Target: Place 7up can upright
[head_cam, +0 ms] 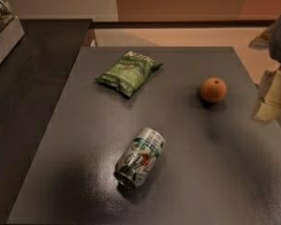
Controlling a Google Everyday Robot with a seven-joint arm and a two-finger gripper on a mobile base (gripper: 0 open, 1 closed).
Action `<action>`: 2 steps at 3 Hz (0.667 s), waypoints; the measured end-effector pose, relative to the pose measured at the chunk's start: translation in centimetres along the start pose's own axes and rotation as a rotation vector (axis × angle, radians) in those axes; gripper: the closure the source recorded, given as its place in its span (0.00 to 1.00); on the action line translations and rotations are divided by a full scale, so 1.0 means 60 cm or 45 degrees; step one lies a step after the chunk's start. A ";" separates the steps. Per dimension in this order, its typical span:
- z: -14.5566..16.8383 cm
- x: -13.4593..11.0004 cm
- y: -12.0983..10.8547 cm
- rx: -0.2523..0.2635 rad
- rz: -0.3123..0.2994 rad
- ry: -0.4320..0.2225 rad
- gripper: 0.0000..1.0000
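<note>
Nearest me, toward the front of the grey table point(215, 172), the 7up can point(139, 157) lies on its side, not upright. Its shiny metal end points to the near left and its other end angles away to the far right. The green lettering and the red dot face up. Nothing touches it, and bare tabletop lies all around it.

Farther back on the right sits an orange point(213, 89), well apart from the can. At the right edge, beyond the orange, the gripper point(271, 97) shows as pale cream blocks cut off by the border, with a grey part of the arm above it. It hangs beside the table's right side, well away from the can and touching nothing on the table. I cannot tell whether it is open or closed, and I see nothing in its hold.

Farther still, left of centre, a green crinkly chip bag point(129, 72) lies flat. A darker counter point(33, 78) runs along the left, with a white box point(4, 39) of packets at its far corner. Tan floor point(187, 36) lies beyond the table.
</note>
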State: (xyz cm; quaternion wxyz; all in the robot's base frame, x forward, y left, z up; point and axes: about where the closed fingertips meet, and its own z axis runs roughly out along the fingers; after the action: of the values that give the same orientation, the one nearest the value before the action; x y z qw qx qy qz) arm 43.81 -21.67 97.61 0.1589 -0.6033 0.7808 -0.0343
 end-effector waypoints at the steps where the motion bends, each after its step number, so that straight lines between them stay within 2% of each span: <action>1: 0.000 -0.001 0.001 -0.002 -0.009 -0.001 0.00; 2: 0.001 -0.025 0.019 -0.039 -0.186 -0.009 0.00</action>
State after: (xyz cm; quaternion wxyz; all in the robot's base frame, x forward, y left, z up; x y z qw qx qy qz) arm 43.08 -19.95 97.60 0.1494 -0.6612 0.7345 -0.0318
